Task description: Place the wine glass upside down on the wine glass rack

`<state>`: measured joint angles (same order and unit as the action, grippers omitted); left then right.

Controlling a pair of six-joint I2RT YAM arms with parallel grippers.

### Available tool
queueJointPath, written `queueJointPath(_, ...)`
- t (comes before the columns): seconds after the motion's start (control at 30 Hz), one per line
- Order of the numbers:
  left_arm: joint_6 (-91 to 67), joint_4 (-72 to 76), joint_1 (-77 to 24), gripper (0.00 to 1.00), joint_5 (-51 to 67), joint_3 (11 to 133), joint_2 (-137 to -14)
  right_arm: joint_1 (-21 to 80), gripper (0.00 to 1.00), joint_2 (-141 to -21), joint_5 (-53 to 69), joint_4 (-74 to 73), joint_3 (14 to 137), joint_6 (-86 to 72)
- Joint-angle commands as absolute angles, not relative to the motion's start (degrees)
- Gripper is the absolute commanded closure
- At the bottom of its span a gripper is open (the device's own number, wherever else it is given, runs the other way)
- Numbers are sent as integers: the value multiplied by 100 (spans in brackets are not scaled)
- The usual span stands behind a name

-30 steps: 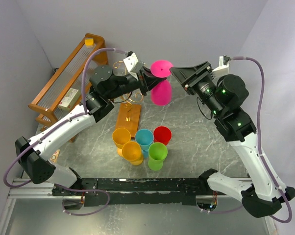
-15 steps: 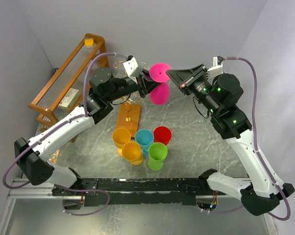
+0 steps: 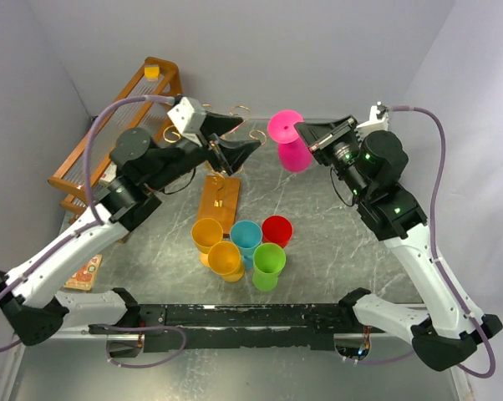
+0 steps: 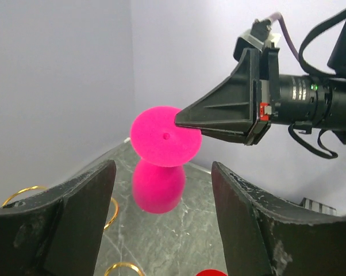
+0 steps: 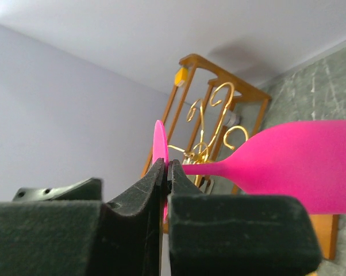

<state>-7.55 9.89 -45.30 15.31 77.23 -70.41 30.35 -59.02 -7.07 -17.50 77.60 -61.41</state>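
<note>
Pinching the foot's thin rim, right gripper (image 3: 307, 134) holds wine glass (image 3: 290, 147) bowl-down in mid-air, right of wine glass rack (image 3: 219, 203); left gripper (image 3: 245, 138) gapes, empty. Risk: glass swivels or slips from so narrow a pinch.

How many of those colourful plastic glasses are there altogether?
6. Five cluster on the table: orange glass, amber glass, blue glass, red glass, green glass. The pink wine glass hangs in the right claw, pinched by its foot. None looks hidden.
</note>
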Motion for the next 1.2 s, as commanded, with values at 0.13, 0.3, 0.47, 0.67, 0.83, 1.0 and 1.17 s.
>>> queueJointPath(0.13,-980,-374,-4561,21,116,7202,-5903,3059,100,-6399,-1096,-1299,7738,-5453)
queueJointPath(0.3,-988,-1307,-4561,18,-793,6854,-5147,3050,100,-7036,-1118,-1013,8093,-5151)
queueJointPath(0.47,-1019,-1887,-4558,17,-1808,6584,-4418,3029,100,-7910,-1200,-837,8785,-4931)
queueJointPath(0.67,-1150,-2415,-4562,19,-3129,6414,-3881,2997,100,-8869,-980,-690,9549,-4510)
queueJointPath(0.83,-1169,-2696,-4560,20,-4017,6388,-3802,2988,100,-9652,-475,-837,10395,-4298)
queueJointPath(1.0,-1178,-2800,-4561,20,-4112,6234,-3754,2987,100,-10237,116,-1017,10909,-4261)
queueJointPath(1.17,-1257,-2888,-4559,20,-4323,6088,-3746,2987,100,-10610,795,-1150,11241,-4257)
